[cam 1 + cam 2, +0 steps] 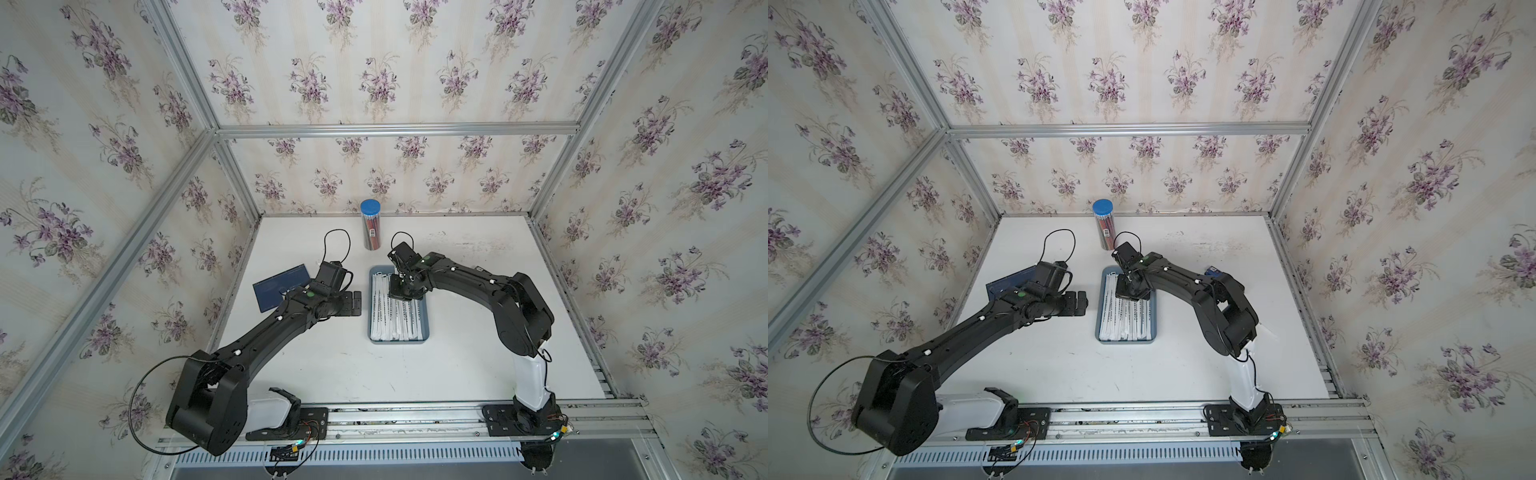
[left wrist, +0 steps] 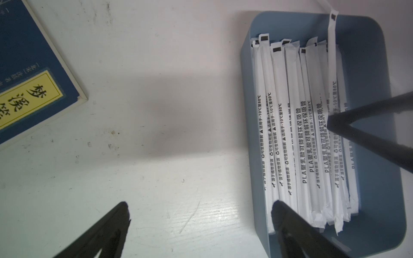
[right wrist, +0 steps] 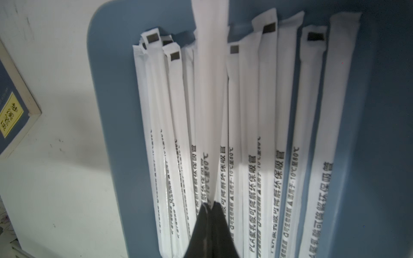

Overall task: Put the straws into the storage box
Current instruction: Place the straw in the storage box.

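The right end effector (image 3: pixel 210 204) is seen pressed together on a single straw (image 3: pixel 210 89), which is pinched near its middle and held low over the storage box (image 2: pixel 368 67). Nearest the robot, bare bench (image 1: pixel 332 374) is found, and no loose straw can be made out on it in both top views. Beyond that the box is set at mid-bench, with the other straws (image 2: pixel 290 134) laid side by side along its length. The pinched straw is tilted, its far end raised about the far rim. The left end effector (image 2: pixel 200 204) is held spread and empty just beside the box. Farther off, a dark blue book (image 2: pixel 33 67) and a blue-capped tube (image 1: pixel 371 226) are seen.

The step in hand is judged to be the placing of possibly the last straw. Next, lowering until the straw lies level inside the rim is called for, then release.
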Controlling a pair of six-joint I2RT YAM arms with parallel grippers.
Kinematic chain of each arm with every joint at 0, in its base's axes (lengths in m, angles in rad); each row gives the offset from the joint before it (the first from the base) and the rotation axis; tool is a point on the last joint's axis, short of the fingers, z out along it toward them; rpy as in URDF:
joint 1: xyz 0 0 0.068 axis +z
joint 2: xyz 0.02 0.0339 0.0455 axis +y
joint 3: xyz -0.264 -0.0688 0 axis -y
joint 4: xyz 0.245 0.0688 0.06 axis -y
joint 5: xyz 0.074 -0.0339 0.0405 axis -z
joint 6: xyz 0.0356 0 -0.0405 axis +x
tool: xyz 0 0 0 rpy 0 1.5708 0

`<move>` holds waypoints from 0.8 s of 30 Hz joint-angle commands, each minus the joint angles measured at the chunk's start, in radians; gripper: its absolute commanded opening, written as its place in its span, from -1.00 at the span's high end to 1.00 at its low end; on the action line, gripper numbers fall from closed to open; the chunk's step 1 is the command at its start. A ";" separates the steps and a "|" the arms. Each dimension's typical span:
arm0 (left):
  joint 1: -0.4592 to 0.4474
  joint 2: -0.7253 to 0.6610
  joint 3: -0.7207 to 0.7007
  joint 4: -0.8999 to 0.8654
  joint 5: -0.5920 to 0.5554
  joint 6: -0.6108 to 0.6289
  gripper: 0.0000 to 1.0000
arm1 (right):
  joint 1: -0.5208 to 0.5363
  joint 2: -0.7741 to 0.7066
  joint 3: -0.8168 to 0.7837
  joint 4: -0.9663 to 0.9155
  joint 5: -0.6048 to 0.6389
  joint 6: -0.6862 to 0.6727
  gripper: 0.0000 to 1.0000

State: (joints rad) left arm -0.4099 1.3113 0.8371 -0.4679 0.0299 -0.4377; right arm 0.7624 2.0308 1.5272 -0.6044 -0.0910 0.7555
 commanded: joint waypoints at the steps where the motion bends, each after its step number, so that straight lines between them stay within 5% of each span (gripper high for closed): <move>1: 0.001 0.008 0.000 0.035 0.004 -0.004 -1.00 | 0.003 0.018 -0.001 -0.016 0.038 0.007 0.91; 8: 0.002 0.003 0.002 0.031 0.001 0.008 -1.00 | 0.010 0.026 -0.027 0.005 0.023 0.025 0.83; 16: 0.002 0.007 0.011 0.025 0.005 0.005 -1.00 | 0.003 -0.029 -0.007 -0.050 -0.001 0.000 0.42; 24: 0.002 0.006 0.026 0.007 -0.009 0.005 -1.00 | -0.114 -0.205 -0.037 -0.127 -0.005 -0.204 0.36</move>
State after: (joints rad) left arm -0.4080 1.3174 0.8539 -0.4549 0.0330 -0.4370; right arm 0.6918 1.8721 1.5032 -0.6880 -0.0948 0.6762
